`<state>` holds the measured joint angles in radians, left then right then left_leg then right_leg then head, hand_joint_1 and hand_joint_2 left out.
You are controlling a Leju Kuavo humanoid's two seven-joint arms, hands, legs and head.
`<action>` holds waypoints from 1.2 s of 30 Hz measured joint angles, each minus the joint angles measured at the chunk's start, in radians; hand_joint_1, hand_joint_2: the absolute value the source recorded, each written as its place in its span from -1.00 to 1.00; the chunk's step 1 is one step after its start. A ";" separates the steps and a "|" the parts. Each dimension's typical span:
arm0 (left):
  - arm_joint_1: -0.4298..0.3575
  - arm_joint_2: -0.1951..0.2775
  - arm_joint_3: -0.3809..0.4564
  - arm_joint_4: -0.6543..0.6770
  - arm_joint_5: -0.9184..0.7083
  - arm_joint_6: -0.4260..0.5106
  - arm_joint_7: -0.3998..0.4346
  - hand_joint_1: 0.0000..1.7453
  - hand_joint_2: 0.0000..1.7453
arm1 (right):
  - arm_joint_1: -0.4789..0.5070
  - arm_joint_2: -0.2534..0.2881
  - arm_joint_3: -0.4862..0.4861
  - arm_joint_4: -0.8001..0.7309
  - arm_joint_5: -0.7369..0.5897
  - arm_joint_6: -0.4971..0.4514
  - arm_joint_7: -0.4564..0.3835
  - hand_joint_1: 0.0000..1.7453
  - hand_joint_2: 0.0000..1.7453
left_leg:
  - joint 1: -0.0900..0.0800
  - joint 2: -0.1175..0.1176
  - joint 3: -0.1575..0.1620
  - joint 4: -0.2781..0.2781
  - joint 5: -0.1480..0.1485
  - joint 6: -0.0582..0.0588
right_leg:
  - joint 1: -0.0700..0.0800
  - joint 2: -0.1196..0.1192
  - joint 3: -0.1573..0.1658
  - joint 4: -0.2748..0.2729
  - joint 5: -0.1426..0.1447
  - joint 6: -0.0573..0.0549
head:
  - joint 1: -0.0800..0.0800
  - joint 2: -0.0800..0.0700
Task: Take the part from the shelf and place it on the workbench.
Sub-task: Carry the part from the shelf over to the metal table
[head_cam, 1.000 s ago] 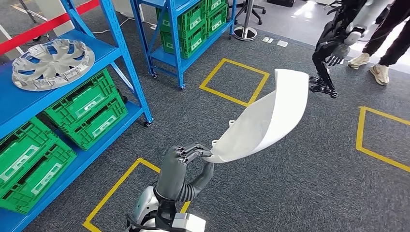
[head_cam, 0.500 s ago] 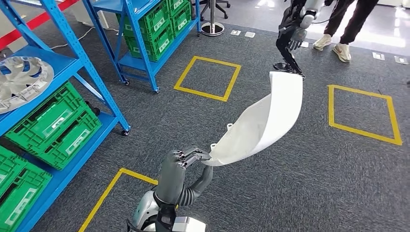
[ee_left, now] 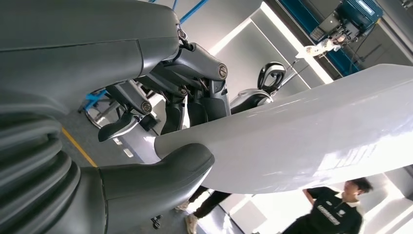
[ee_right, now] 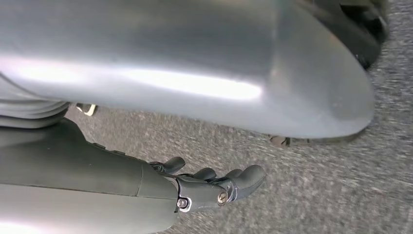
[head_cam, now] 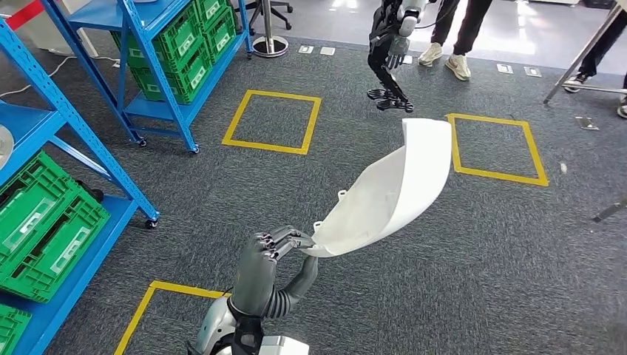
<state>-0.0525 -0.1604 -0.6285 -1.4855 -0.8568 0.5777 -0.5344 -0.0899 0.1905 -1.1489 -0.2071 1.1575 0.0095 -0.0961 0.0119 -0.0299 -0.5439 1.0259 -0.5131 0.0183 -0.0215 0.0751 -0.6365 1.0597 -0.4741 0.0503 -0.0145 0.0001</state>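
The part is a large white curved panel [head_cam: 392, 192], held up over the grey carpet in the head view. My left hand [head_cam: 275, 244] grips its lower narrow end, fingers over the edge and thumb beneath. In the left wrist view the thumb [ee_left: 160, 175] presses under the white panel [ee_left: 311, 136] and the dark fingers [ee_left: 195, 73] clamp it from the other side. My right hand [ee_right: 214, 187] hangs above the carpet with its fingers loosely extended and nothing in it.
Blue shelves [head_cam: 89, 155] with green crates [head_cam: 44, 229] stand at the left, a second blue rack [head_cam: 159, 44] behind. Yellow taped squares [head_cam: 272, 120] [head_cam: 494, 148] mark the floor. Another robot [head_cam: 388, 52] and a person's legs [head_cam: 444, 52] are ahead; a table leg [head_cam: 584, 52] is far right.
The whole view has swung right: the shelves slid left and the hubcap almost left the picture. My left hand keeps the same hold on the white panel.
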 joint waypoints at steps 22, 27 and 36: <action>-0.001 0.001 0.005 0.014 0.009 0.002 0.004 1.00 1.00 | -0.003 -0.007 0.016 0.000 0.001 -0.003 -0.014 -1.00 -1.00 | -0.004 0.032 -0.091 0.228 -0.104 -0.037 | 0.006 -0.013 0.041 -0.040 0.010 -0.049 | -0.003 0.000; -0.003 -0.002 0.005 0.016 0.011 0.001 0.002 1.00 1.00 | -0.004 -0.008 0.016 0.000 0.000 -0.003 -0.018 -1.00 -1.00 | 0.003 -0.037 -0.003 0.016 -0.017 -0.027 | 0.003 0.045 0.027 -0.031 0.015 -0.017 | -0.004 0.000; -0.013 -0.013 0.005 0.029 0.025 -0.014 0.004 1.00 1.00 | -0.002 -0.012 0.016 0.000 -0.013 0.000 0.006 -1.00 -1.00 | -0.013 0.079 -0.009 0.008 -0.006 0.015 | 0.007 -0.065 -0.103 0.240 -0.103 -0.001 | 0.008 0.000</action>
<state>-0.0659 -0.1739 -0.6230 -1.4569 -0.8314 0.5637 -0.5303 -0.0914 0.1787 -1.1331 -0.2071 1.1449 0.0095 -0.0904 -0.0007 0.0495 -0.5526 1.0343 -0.5189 0.0329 -0.0146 0.0097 -0.7393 1.2993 -0.5770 0.0494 -0.0066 0.0000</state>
